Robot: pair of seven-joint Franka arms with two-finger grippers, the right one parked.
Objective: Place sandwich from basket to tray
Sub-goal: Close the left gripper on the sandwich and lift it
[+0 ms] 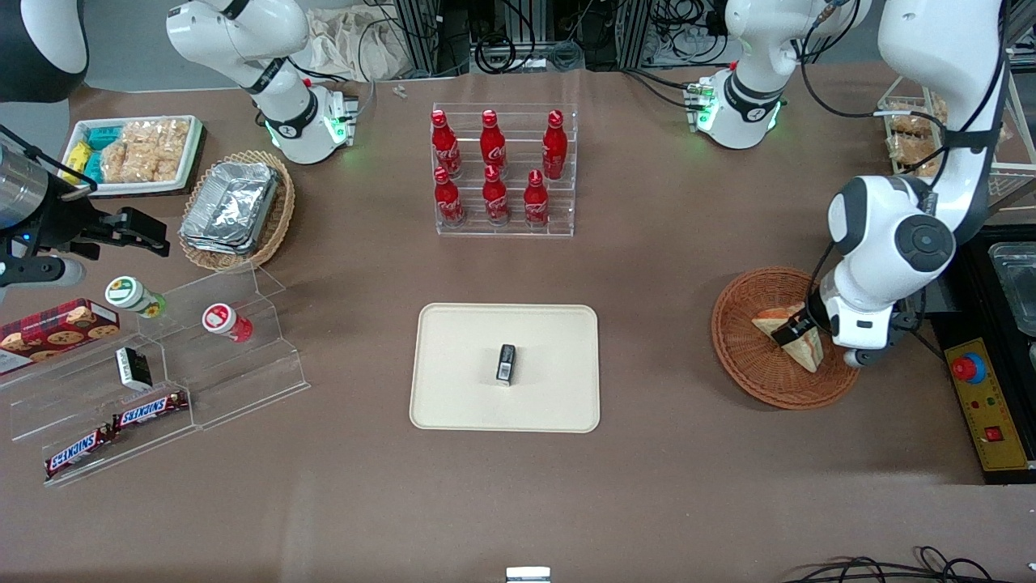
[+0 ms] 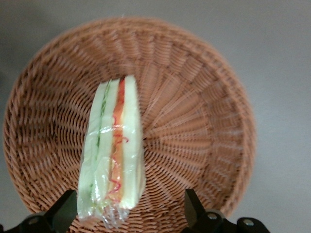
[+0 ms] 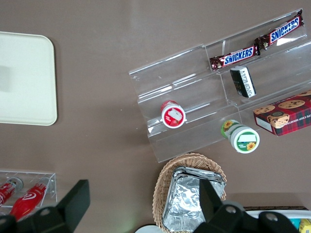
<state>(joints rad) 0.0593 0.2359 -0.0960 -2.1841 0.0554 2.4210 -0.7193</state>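
The sandwich (image 1: 801, 344) (image 2: 112, 155) stands on edge in the reddish-brown wicker basket (image 1: 738, 356) (image 2: 204, 121), its red and green filling facing up under clear wrap. My left gripper (image 1: 797, 330) (image 2: 129, 213) hangs low over the basket, open, with its fingers on either side of the sandwich. One finger (image 2: 65, 209) is close against the wrap; the other finger (image 2: 193, 208) stands well apart from it. The cream tray (image 1: 461, 356) (image 3: 24, 77) lies mid-table, toward the parked arm's end from the basket, with a small black packet (image 1: 506, 363) on it.
A clear rack of red cola bottles (image 1: 502, 170) stands farther from the front camera than the tray. A yellow control box with a red button (image 1: 983, 397) lies beside the basket at the working arm's end. A clear stepped snack stand (image 1: 162, 364) and a foil-container basket (image 1: 235, 209) are at the parked arm's end.
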